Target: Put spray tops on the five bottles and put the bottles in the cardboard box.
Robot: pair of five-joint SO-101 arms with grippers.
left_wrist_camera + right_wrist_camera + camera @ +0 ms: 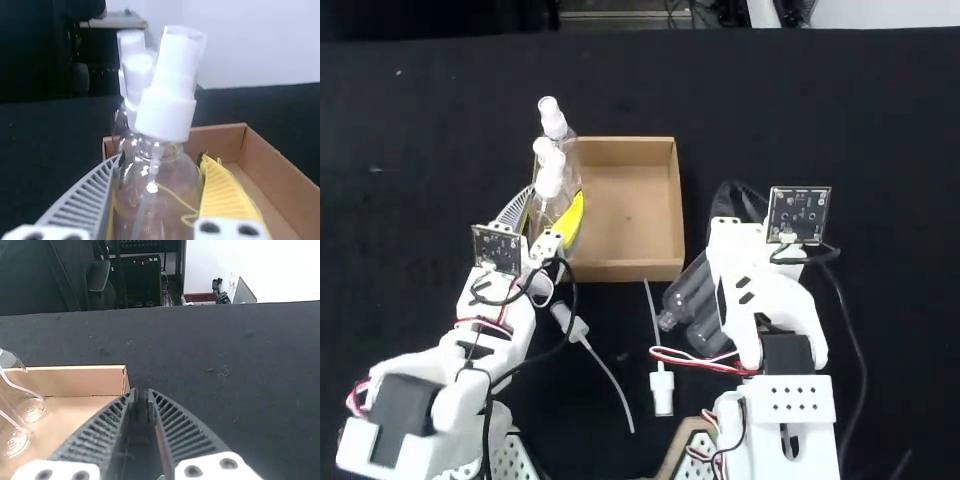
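Left gripper (160, 162) clasping bottle (150, 200), cardboard box (260, 160) behind

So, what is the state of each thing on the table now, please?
left gripper: shut on held bottle.
held bottle: upright, spray top on.
second bottle: upright, spray top on.
right gripper: shut, empty.
lying bottles: on their sides, no tops.
loose spray tops: flat on table, unfitted.
cardboard box: open.
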